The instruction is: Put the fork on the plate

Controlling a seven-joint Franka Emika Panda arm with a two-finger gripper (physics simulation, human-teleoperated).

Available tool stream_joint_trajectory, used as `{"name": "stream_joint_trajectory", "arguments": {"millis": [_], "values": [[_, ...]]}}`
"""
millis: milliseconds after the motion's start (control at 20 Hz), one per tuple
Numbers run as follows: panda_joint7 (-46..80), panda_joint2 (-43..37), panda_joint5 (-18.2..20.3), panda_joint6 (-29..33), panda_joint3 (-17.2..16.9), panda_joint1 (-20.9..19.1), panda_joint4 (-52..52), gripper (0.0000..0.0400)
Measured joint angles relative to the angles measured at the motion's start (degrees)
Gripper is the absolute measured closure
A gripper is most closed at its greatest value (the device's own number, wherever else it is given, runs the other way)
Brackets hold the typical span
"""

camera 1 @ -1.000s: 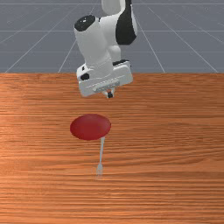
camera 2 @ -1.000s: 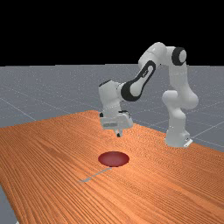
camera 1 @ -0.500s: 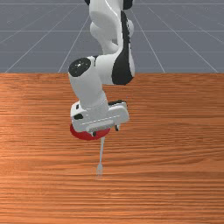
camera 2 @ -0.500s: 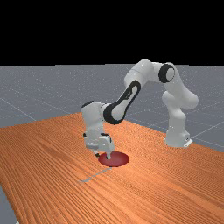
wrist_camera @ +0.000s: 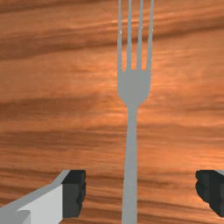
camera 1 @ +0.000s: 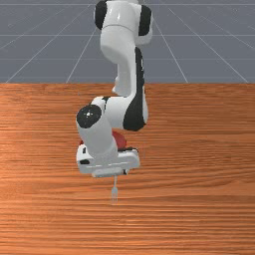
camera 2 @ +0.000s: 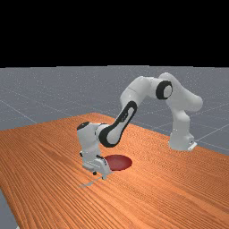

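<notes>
The long grey metal fork (wrist_camera: 134, 87) lies flat on the orange-brown wood table (camera 2: 44, 152). It is not on the plate. Its four thin prongs (wrist_camera: 129, 52) point away from the round, dark red plate (camera 2: 120, 162). Its thin handle (wrist_camera: 130, 188) runs the other way, toward the plate. The back end of the handle is near the plate's rim, but I can't tell if they touch.

The two-finger gripper (camera 2: 99, 175) is low down, over the fork's handle. In the far view, it is just to the left of the plate and nearer to the front of the picture. The big white and grey arm (camera 2: 137, 88) reaches over from the far view's right. In the front view, the arm hides a lot of the plate, and the white hand (camera 1: 107, 162) hides part of the fork. The prongs peek out below the hand there.

In the wrist view, the gripper (wrist_camera: 141, 193) is wide and has nothing in its grip. Its dark fingertips (wrist_camera: 74, 193) are far apart, one on each side of the handle. The handle is closer to one of them, and both have a gap next to it
</notes>
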Motion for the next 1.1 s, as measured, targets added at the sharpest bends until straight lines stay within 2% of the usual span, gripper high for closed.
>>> {"name": "stream_joint_trajectory", "arguments": {"millis": [150, 350, 400, 600, 650, 700, 950, 1100], "values": [[1.1, 0.6, -0.7, -0.3, -0.5, 0.3, 0.8, 0.0067], [3.6, 1.4, -2.8, 0.2, -2.6, 1.7, 1.3, 0.0198], [3.8, 1.4, -3.0, 0.3, -2.7, 1.8, 1.3, 0.0212], [4.1, 1.4, -3.1, 0.3, -2.9, 2.0, 1.3, 0.0211], [4.1, 1.4, -3.1, 0.1, -2.7, 2.0, 1.3, 0.0277], [4.1, 1.3, -3.1, -0.1, -2.6, 2.2, 1.2, 0.0308], [4.2, -0.1, -3.1, -0.6, -2.0, 3.3, 0.8, 0.0314], [3.9, -5.7, -3.1, -1.2, -2.3, 3.5, -0.9, 0.0314]]}}
